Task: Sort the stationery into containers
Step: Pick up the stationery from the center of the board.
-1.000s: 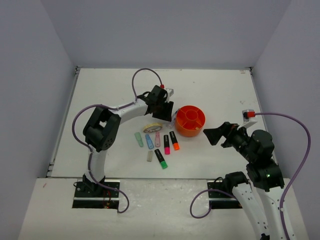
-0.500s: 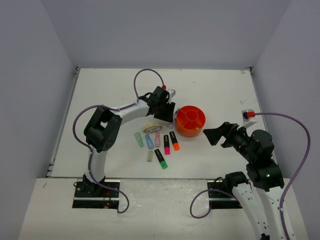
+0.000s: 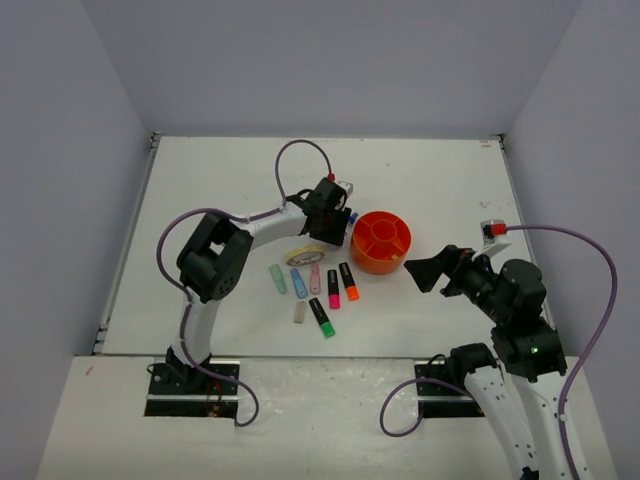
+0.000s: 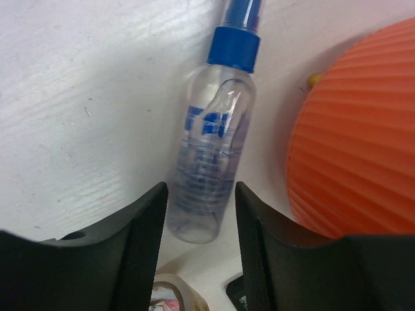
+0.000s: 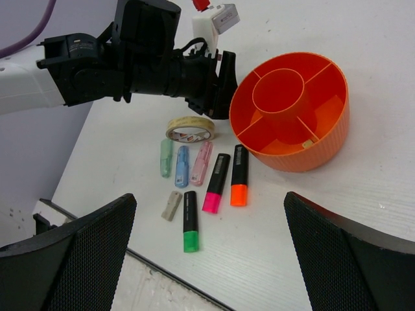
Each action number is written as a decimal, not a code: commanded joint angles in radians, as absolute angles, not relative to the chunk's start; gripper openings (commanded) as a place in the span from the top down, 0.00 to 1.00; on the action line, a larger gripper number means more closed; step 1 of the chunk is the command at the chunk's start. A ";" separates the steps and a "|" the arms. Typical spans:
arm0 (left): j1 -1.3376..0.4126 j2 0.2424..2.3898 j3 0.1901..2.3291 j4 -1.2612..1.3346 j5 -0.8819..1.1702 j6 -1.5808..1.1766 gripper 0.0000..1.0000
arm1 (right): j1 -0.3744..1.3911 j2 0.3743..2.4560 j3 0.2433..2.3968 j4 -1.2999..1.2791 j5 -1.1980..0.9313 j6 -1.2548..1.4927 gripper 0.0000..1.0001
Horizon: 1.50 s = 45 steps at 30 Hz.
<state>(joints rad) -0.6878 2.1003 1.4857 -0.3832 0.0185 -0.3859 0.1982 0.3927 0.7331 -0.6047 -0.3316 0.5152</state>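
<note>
My left gripper [image 3: 337,213] is open, low over the table just left of the round orange organiser [image 3: 381,241]. In the left wrist view the gripper [image 4: 200,197] straddles the near end of a clear pen [image 4: 211,162] with a blue collar, with gaps on both sides. The pen lies beside the organiser's ribbed wall [image 4: 356,149]. The cream tape roll [image 5: 189,128] and the markers lie in front: pastel green [image 5: 166,157], blue [image 5: 182,165], pink [image 5: 201,162], grey [image 5: 172,205], and black ones with pink [image 5: 216,183], orange [image 5: 239,175] and green [image 5: 189,220] caps. My right gripper [image 3: 422,272] is open and empty, raised to the organiser's right.
The organiser [image 5: 292,110] has a central cup and divided outer compartments; one holds a small pale item [image 5: 307,144]. The table's front edge [image 5: 130,256] runs just below the markers. The left arm [image 5: 78,68] reaches across behind the tape roll.
My left gripper has moved a little to the right, closer to the organiser, and its elbow has shifted right. The right arm and the stationery have not moved.
</note>
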 commanded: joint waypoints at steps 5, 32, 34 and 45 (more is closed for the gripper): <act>-0.683 2.137 1.511 -0.456 -0.159 -0.392 0.62 | 0.199 0.397 0.726 -0.577 -0.354 0.514 0.01; -0.680 1.729 1.322 -0.214 -0.179 -0.469 1.00 | 0.200 0.400 0.718 -0.519 -0.397 0.548 0.01; -0.680 1.676 1.292 -0.181 -0.140 -0.469 1.00 | 0.200 0.406 0.721 -0.508 -0.397 0.552 0.01; -0.692 1.335 0.981 0.201 0.387 -0.466 1.00 | 0.203 0.602 0.807 -0.297 -0.591 0.647 0.01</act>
<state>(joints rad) -0.6873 1.4318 1.0586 -0.0383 0.1281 -0.4538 0.1986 0.5342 0.7381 -0.4428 -0.4627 0.5920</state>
